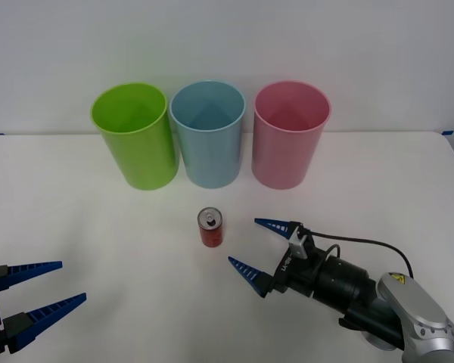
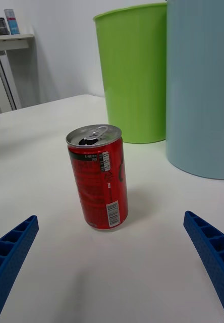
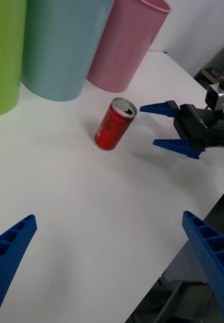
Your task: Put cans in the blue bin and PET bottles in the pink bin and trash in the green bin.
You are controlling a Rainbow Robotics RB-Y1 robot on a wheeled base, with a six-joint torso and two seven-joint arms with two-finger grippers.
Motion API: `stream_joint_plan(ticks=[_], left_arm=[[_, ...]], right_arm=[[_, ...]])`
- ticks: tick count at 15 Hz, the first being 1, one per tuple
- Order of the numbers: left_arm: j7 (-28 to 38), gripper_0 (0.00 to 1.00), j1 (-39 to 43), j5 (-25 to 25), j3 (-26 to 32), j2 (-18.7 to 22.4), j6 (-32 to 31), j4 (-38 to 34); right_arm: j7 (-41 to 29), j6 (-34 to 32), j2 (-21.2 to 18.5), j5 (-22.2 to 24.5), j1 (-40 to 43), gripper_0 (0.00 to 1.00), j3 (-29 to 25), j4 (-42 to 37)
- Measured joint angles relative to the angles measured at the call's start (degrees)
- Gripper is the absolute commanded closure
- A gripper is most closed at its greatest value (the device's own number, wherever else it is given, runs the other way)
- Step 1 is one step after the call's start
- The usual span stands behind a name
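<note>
Upright at centre of the white counter [image 1: 76, 227], a small red can [image 1: 210, 228] w/ silver top and pull tab stands alone, just in front of the blue bin [image 1: 209, 134] and touching nothing. Behind it, three tall cup-shaped bins line up along the counter's far side: green bin [image 1: 133, 136] at the robot's left, blue in the middle, pink bin [image 1: 289, 134] at the right, all standing upright w/ mouths open; green and blue sit nearly touching, pink a little apart. Right gripper [image 1: 265, 246] is low over the counter, just to the can's right, pointed at it; its jaws are spread wide, one blue ribbed finger [image 1: 276, 224] level w/ the can, the other nearer the robot, and neither touches the can. In the right wrist view the can [image 2: 98, 177] stands ahead of the spread fingers, not yet between them. Left gripper [image 1: 45, 289] waits at the near left corner, well apart from the can, jaws also spread, holding nothing.
</note>
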Motion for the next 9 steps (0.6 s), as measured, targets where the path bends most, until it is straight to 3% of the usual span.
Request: stream_joint_plan(ticks=[9], left_arm=[[0.0,0.00,0.0,0.0,0.0,0.0,0.0,0.0]], right_arm=[[0.7,3.0,1.0,-0.5,-1.3,0.00,3.9,0.0]])
